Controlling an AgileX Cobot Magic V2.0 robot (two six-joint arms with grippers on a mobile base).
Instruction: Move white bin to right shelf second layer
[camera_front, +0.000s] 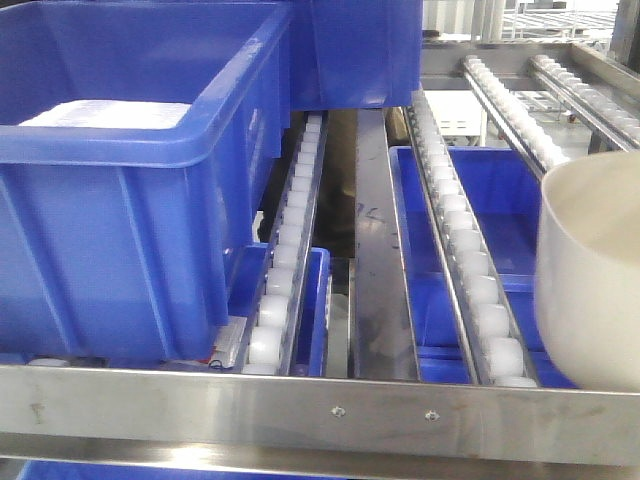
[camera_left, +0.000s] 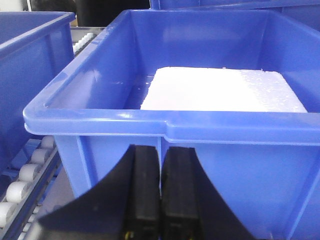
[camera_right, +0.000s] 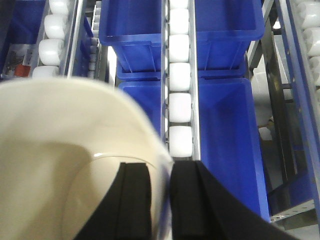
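The right claw (camera_right: 160, 202) pinches the white bin (camera_front: 590, 270) by its rim wall, carrying it above the roller lanes (camera_front: 465, 235) of the right shelf second layer. The left claw (camera_left: 160, 200), fingers pressed together and empty, idles before a blue crate (camera_left: 170, 115).

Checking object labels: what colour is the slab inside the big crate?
White; the slab in the blue crate shows best in the left wrist view.
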